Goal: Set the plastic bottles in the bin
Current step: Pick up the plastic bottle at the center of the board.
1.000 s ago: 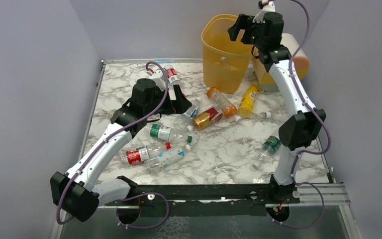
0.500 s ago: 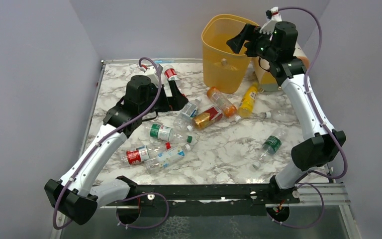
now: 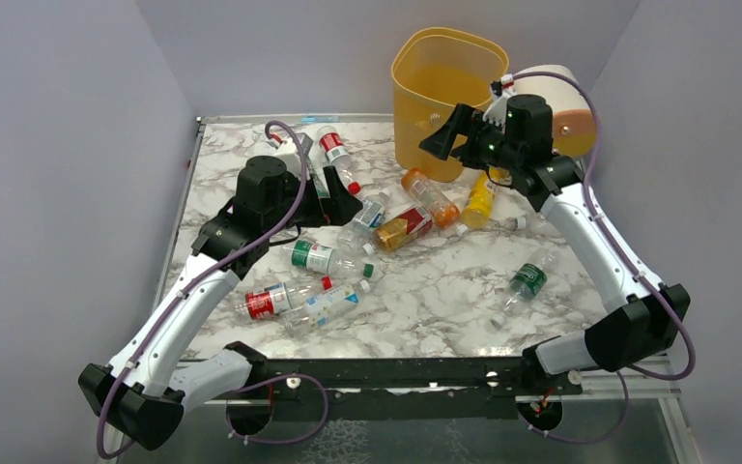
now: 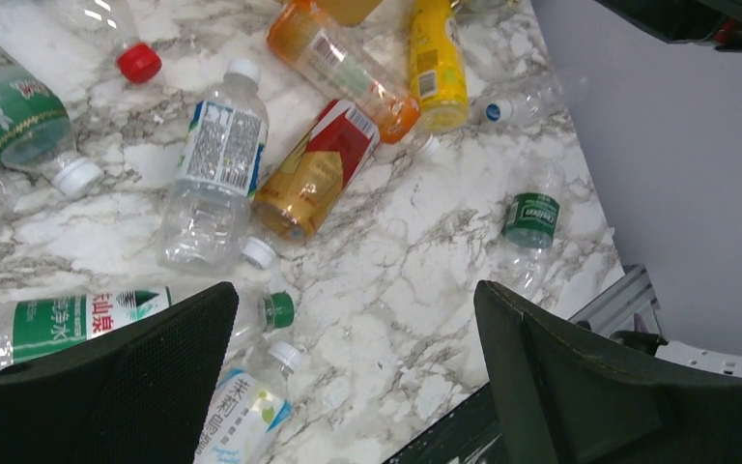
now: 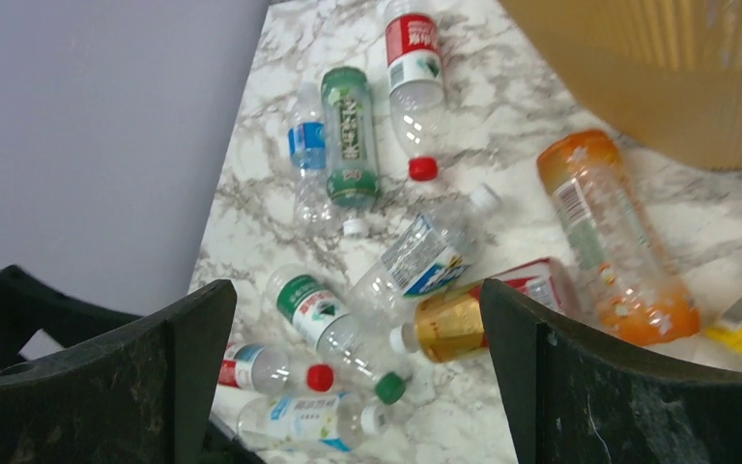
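Left arm: reaches from the near-left corner out over the table [image 3: 444, 300], elbow low, wrist turned toward the middle. At the left hand [image 3: 342, 198]: fingers spread wide, gripping nothing, touching nothing. Hovers above the plastic bottles [image 4: 214, 169], which lie scattered on their sides across the table.

Right arm: rises from the near-right base, elbow out by the right edge, forearm slanting back and to the left. At the right hand [image 3: 442, 137]: fingers wide apart as well, empty. Hangs in the air in front of the bin [image 3: 415, 92], above the orange bottle [image 3: 431, 197] and near the yellow bottle [image 3: 480, 196].

Bin: upright at the far edge of the table, just beside a cream cylinder [image 3: 570, 101].
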